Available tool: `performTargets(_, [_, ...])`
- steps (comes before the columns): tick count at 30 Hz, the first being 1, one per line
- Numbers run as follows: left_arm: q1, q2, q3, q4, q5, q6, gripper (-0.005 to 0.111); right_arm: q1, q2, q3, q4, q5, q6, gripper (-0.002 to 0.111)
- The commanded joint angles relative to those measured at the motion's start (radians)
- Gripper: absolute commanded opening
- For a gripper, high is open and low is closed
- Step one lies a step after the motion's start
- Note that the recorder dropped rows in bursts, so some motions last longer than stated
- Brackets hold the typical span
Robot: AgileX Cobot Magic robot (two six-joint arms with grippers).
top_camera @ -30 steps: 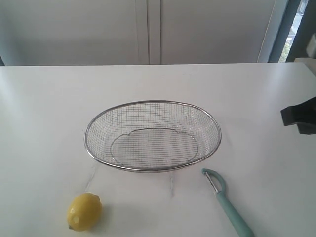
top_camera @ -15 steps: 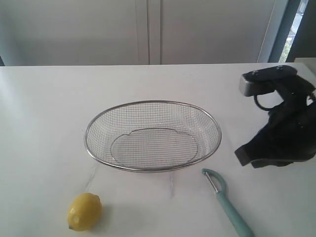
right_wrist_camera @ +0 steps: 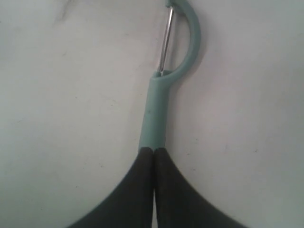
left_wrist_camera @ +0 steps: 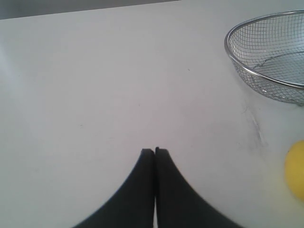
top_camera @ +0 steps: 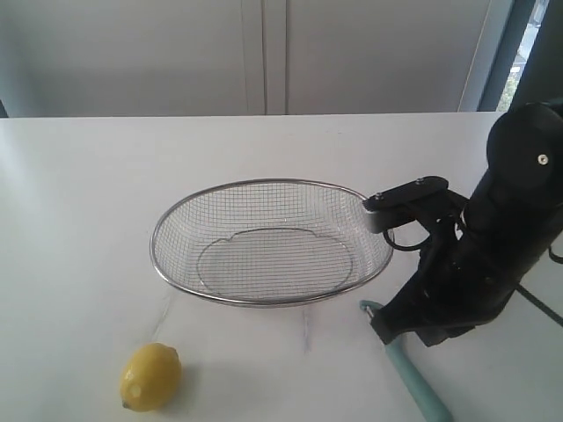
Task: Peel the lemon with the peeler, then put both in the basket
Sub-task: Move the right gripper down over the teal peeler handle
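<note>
Peeler, slim, pale teal handle with teal loop head and narrow metal blade (top_camera: pixel 412 383): lies flat on the white worktop (top_camera: pixel 88 193), near the right front rim of the basket. Its long axis runs diagonally in the exterior view, head end toward the basket and handle toward the near edge. The bright blade is strung lengthwise across the loop. The handle is plain and smooth.

Right gripper, black (top_camera: pixel 384 327): clenched, fingers pressed together with nothing between them. It sits directly over the peeler's handle (right_wrist_camera: pixel 156 114), close behind the head. It does not touch the handle.

Lemon, small, whole, yellow, oval, dimpled skin (top_camera: pixel 150 376): rests on the worktop at front left, well apart from the peeler, nubbed tip turned toward the near edge.

Basket, wide oval, silver wire mesh, thick metal rim (top_camera: pixel 155 255): stands at the centre, upright.

Left gripper, black (left_wrist_camera: pixel 155 151): clenched, above bare worktop, apart from lemon and basket.
</note>
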State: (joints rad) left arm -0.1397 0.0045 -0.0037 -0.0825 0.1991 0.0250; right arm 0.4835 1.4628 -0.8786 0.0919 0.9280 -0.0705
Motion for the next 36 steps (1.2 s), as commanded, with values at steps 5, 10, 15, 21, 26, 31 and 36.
performTargets(5, [-0.001,-0.004,0.004,-0.003,-0.004,0.002,0.0,0.004,0.013,-0.008,0.018,-0.009,0.009,0.0])
performTargets(10, [-0.001,-0.004,0.004,-0.003,-0.004,0.002,0.0,0.004,0.013,-0.008,0.066,-0.013,0.034,0.0])
performTargets(15, [-0.001,-0.004,0.004,-0.003,-0.004,0.002,0.0,0.004,0.013,-0.008,0.069,-0.035,0.058,0.0])
performTargets(21, [-0.001,-0.004,0.004,-0.003,-0.004,0.002,0.0,0.004,0.013,-0.008,0.069,-0.053,0.057,0.004])
performTargets(26, [-0.001,-0.004,0.004,-0.003,-0.004,0.002,0.0,0.004,0.013,-0.008,0.069,-0.061,0.048,0.024])
performTargets(31, [-0.001,-0.004,0.004,-0.003,-0.004,0.002,0.0,0.004,0.013,-0.006,0.069,-0.061,0.048,0.031])
performTargets(36, [-0.001,-0.004,0.004,-0.003,-0.004,0.002,0.0,0.004,0.015,-0.004,0.065,-0.061,-0.017,0.032])
